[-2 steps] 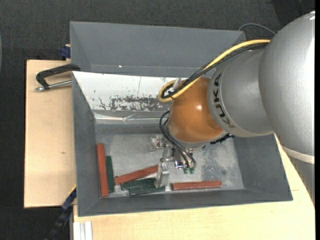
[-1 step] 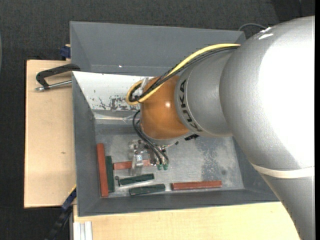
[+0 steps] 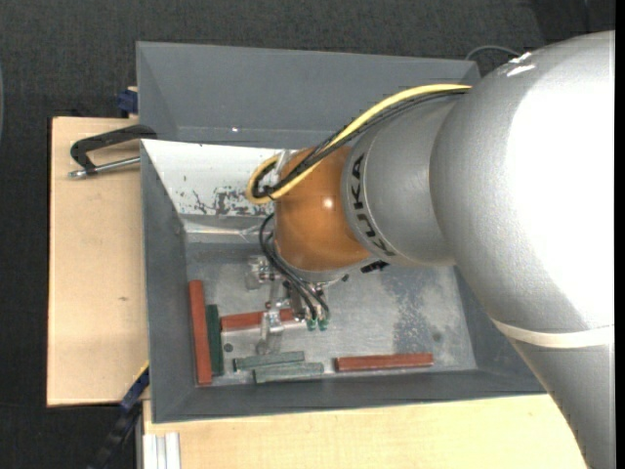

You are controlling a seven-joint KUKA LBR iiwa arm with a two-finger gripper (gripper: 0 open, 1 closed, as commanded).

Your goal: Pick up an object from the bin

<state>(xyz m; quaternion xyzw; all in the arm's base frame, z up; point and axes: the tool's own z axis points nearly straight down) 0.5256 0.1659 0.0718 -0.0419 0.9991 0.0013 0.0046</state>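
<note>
Claw (image 3: pixel 271 328) half hidden over red bar (image 3: pixel 240 320)

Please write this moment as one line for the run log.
pincer: low over bin floor | nearest: short red bar, touching unclear | grasp: none seen

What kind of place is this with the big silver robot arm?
Probably a robot lab or test workshop. A big robot arm with cables reaches down into a grey metal bin, where a few red and green sticks lie on the bottom.
</note>
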